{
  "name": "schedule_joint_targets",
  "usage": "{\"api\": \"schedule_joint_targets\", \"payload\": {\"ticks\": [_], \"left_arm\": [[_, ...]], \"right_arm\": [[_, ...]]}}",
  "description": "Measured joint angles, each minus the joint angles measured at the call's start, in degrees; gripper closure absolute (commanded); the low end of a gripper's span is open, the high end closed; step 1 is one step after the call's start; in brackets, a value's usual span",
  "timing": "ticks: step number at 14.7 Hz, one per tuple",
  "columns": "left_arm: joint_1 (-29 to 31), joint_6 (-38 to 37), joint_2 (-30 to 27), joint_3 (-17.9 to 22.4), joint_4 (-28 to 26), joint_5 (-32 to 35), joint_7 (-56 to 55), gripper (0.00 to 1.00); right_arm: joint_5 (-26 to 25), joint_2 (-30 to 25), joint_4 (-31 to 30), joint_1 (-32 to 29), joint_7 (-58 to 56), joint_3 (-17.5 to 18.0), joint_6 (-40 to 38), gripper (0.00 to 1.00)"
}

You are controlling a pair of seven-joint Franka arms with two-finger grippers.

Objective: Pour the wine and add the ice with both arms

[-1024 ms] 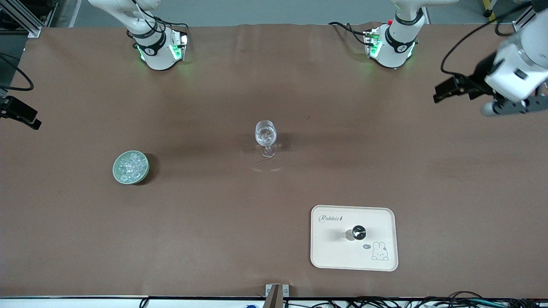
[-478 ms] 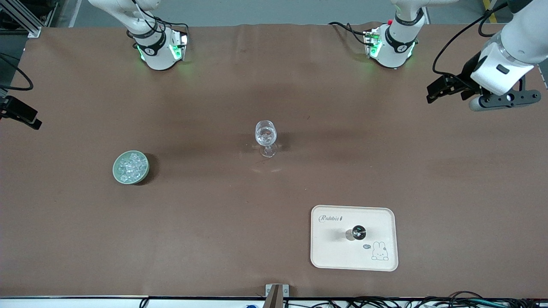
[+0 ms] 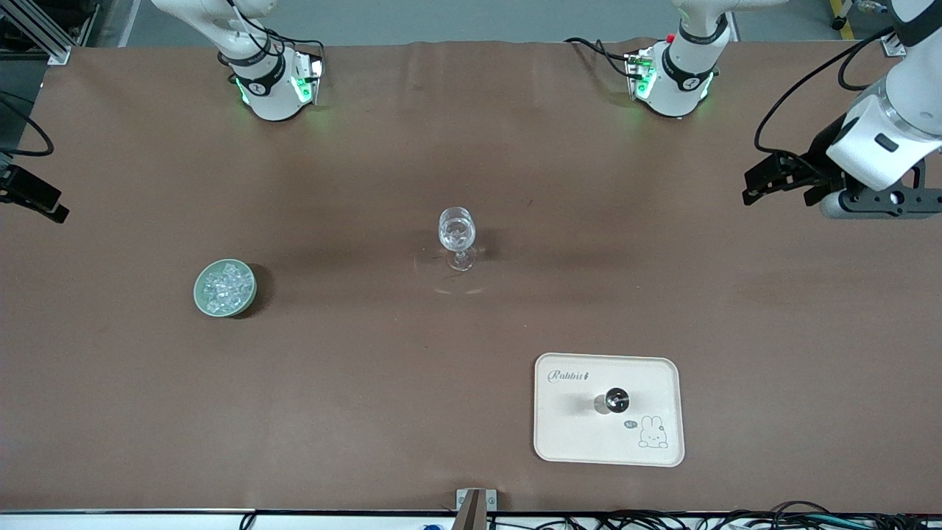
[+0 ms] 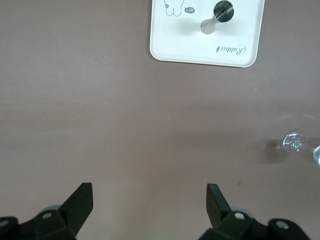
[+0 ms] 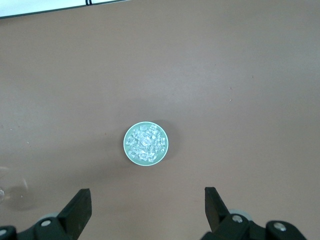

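A clear stemmed wine glass [image 3: 456, 235] stands mid-table. The ice [image 3: 224, 287] is heaped in a small green bowl [image 3: 199, 294] toward the right arm's end. A small silvery cup [image 3: 613, 401] stands upright on a cream tray [image 3: 567, 434], nearer the front camera than the glass. My left gripper [image 3: 879, 202] hangs over bare table at the left arm's end; in its wrist view the left gripper [image 4: 150, 202] is open and holds nothing. My right gripper [image 5: 147, 207] is open over bare table beside the ice [image 5: 146, 143]. In the front view only a black part of the right hand [image 3: 33, 195] shows.
The brown table cover [image 3: 368, 405] runs under everything. Both arm bases [image 3: 272, 85] stand along the edge farthest from the front camera. The left wrist view shows the tray [image 4: 250, 20], the cup [image 4: 220, 12] and the glass's foot [image 4: 294, 142].
The left arm's hand swung a little toward mid-table, then back out and lower over its end. The glass, bowl, tray and cup have not moved.
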Motion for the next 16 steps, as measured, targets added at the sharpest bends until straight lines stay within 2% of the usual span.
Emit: {"api": "schedule_joint_targets", "payload": {"ticks": [10, 16], "left_arm": [[-0.83, 2.21, 1.31, 0.09, 0.16, 4.44, 0.16, 0.01], [-7.35, 2.68, -1.20, 5.48, -2.86, 4.45, 0.16, 0.01]], "right_arm": [[1.32, 0.00, 0.00, 0.04, 0.56, -0.02, -0.06, 0.00], [1.33, 0.00, -0.01, 0.12, 0.57, -0.02, -0.05, 0.00]]}}
